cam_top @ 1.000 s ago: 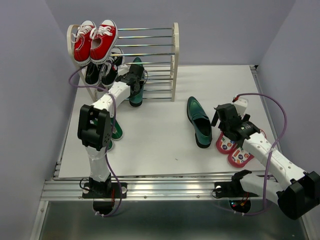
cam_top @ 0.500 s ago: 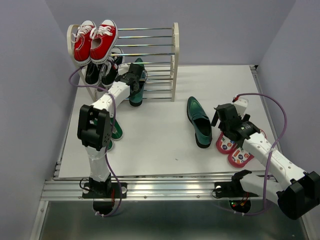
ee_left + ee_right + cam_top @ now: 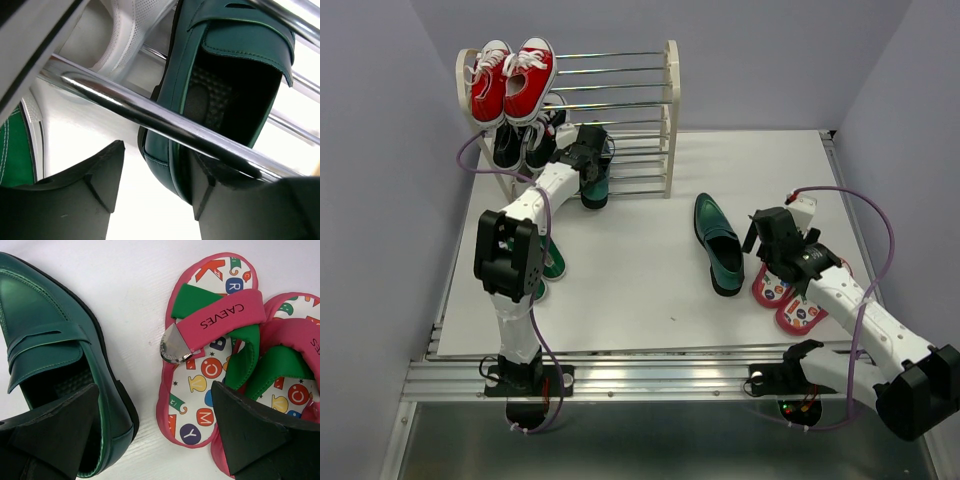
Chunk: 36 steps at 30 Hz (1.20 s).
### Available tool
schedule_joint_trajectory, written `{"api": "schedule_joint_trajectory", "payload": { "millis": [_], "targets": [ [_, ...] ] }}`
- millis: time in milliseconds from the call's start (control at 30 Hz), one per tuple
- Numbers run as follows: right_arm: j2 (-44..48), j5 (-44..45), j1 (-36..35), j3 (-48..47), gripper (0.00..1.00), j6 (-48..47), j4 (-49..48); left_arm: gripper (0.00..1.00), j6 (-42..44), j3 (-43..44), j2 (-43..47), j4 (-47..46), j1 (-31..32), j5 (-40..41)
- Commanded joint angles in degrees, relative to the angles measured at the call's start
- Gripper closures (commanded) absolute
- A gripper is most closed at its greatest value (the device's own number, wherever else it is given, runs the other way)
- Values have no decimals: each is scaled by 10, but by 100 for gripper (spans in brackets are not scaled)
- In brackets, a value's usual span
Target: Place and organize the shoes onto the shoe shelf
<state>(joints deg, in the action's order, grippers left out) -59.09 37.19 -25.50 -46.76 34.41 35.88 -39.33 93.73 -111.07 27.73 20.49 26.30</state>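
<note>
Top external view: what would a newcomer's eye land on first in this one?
The bright red sneakers at the top left of the shoe shelf stand out most. Below them, the left gripper sits open around the heel of a dark green loafer among the lower rods. The second loafer lies on the table beside the pink flip-flops, with the open right gripper over them.

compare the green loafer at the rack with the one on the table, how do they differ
The rack loafer sits among the shoe shelf's lower rods, left gripper open at its heel. The table loafer lies flat on the table beside the flip-flops, right gripper open over them. Both loafers are glossy dark green.
</note>
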Motion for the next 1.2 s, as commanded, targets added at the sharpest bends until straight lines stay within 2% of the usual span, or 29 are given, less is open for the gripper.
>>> {"api": "schedule_joint_trajectory", "payload": {
  "millis": [0,167,500,833,1033,1167],
  "targets": [
    [17,-11,4,-1,0,-8,-19,34,10,13,43,-29,0,-16],
    [35,-36,4,-1,0,-22,-29,21,25,-11,70,-46,3,-34],
    [54,-118,4,11,0,-44,-33,18,29,-114,184,-64,23,-58],
    [24,-225,4,20,0,-33,-13,11,18,-313,411,-53,34,-77],
    [0,-174,4,13,0,37,34,10,-4,-399,522,-18,34,-77],
    [-27,-155,4,4,0,81,53,9,3,-421,564,-15,35,-99]
  ]
}}
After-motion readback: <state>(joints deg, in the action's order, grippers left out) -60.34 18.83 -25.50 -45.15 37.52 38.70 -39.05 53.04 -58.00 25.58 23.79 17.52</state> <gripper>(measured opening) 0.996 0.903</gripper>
